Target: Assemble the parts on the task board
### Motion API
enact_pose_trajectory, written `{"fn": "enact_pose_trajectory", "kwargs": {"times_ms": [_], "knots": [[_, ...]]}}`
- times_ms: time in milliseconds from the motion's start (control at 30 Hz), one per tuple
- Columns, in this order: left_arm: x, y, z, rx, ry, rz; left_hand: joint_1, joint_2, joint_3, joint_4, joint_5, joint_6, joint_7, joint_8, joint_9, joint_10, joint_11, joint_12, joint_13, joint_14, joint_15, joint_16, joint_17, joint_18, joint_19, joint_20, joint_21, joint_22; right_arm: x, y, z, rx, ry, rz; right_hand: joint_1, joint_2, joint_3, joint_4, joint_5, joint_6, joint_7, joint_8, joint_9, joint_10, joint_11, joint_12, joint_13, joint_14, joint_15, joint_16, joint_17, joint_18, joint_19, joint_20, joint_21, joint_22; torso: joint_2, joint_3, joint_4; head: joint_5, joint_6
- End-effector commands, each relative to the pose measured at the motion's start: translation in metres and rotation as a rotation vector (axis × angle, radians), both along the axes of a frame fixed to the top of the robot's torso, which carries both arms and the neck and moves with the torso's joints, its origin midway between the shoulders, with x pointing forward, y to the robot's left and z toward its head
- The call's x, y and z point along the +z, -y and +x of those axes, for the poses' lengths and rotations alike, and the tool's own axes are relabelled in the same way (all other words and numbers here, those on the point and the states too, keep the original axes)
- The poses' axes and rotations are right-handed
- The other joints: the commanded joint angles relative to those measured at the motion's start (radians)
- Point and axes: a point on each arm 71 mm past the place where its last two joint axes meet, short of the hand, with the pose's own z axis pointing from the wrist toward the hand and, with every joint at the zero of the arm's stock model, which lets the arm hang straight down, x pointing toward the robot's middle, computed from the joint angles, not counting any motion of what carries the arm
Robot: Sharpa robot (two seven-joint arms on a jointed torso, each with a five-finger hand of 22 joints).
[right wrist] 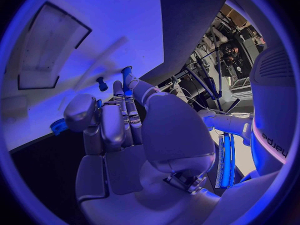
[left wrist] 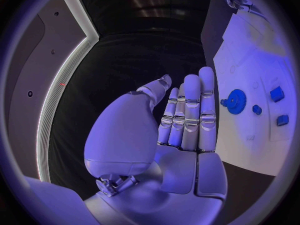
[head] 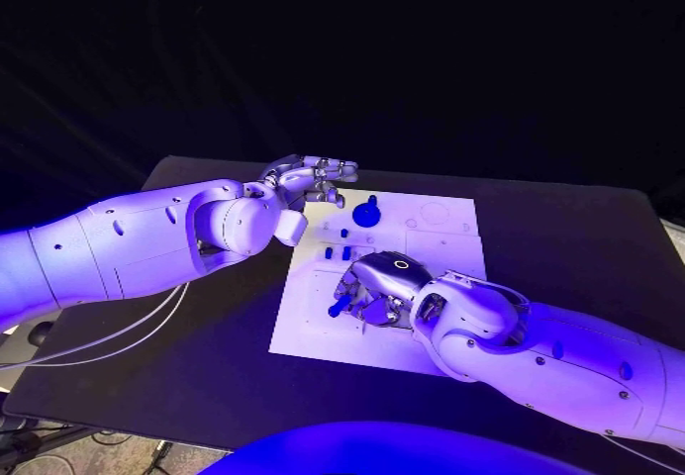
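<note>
Insertion step under way — right hand pinches a blue part over the task board, needing alignment; left hand flat-fingered, holding nothing.

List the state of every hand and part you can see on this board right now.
Left hand: open, fingers straight and together, holds nothing, beside the board's far left corner.
Right hand: over the white task board, holds a small blue peg.
Blue round gear: on the board, untouched.
Small blue blocks: lying loose on the board.
</note>
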Motion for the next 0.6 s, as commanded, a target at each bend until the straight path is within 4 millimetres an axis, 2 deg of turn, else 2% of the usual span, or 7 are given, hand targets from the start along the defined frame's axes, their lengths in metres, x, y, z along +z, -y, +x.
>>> {"fn": "enact_pose_trajectory", "kwargs": {"times_ms": [33, 333, 467, 600], "knots": [[0.001, 0.003, 0.0, -0.021, 0.007, -0.009, 0.008, 0.003, 0.0, -0.005, 0.006, -0.005, -0.001, 0.004, 0.001, -0.004, 0.0, 0.002, -0.001, -0.004, 0.0, -0.005, -0.001, 0.011, 0.001, 0.004, -0.003, -0.001, -0.004, -0.004, -0.002, 0.024, -0.009, -0.071, -0.01, -0.003, -0.001, 0.006, 0.004, 0.005, 0.0, 0.003, 0.001, 0.006, 0.003, -0.006, 0.0, 0.029, -0.004, 0.001, -0.003, -0.006, 0.002, -0.002, 0.005, -0.002, 0.0, -0.0006, -0.0002, -0.001, -0.002], [0.001, 0.004, -0.001, -0.022, 0.007, -0.009, 0.008, 0.003, 0.0, -0.005, 0.006, -0.005, -0.001, 0.004, 0.001, -0.004, 0.0, 0.002, -0.001, -0.004, 0.0, -0.005, -0.001, 0.011, 0.001, 0.004, -0.003, -0.001, -0.005, -0.015, -0.006, 0.05, 0.004, -0.122, -0.012, -0.004, -0.002, 0.006, 0.004, 0.004, 0.0, 0.002, 0.001, 0.006, 0.004, -0.007, 0.0, 0.029, -0.004, 0.003, 0.0, -0.006, 0.0, -0.002, 0.003, -0.005, -0.001, -0.0012, 0.0025, -0.002, -0.004], [0.001, 0.004, -0.001, -0.021, 0.008, -0.009, 0.008, 0.003, 0.0, -0.005, 0.006, -0.005, -0.001, 0.004, 0.001, -0.004, 0.0, 0.002, -0.001, -0.004, 0.0, -0.005, -0.001, 0.011, 0.001, 0.004, -0.003, -0.001, -0.004, -0.017, -0.006, 0.047, 0.023, -0.124, -0.017, -0.011, -0.005, 0.007, 0.004, 0.0, 0.001, -0.001, 0.0, 0.002, 0.005, -0.012, 0.0, 0.028, -0.003, 0.003, -0.001, -0.005, -0.005, -0.001, -0.001, -0.012, -0.001, -0.0014, 0.0012, -0.001, -0.004], [0.001, 0.003, -0.001, -0.019, 0.008, -0.009, 0.008, 0.003, 0.0, -0.005, 0.006, -0.005, -0.001, 0.005, 0.001, -0.004, 0.0, 0.003, -0.001, -0.004, 0.0, -0.005, -0.002, 0.011, 0.0, 0.004, -0.004, -0.001, -0.002, -0.019, -0.007, 0.046, 0.047, -0.111, -0.035, -0.038, -0.014, 0.012, 0.005, -0.056, 0.024, -0.03, -0.013, -0.05, 0.026, -0.042, -0.003, 0.024, 0.013, -0.003, -0.009, -0.002, -0.02, 0.007, -0.016, -0.035, -0.001, -0.0013, 0.0002, 0.0, -0.004]]}}
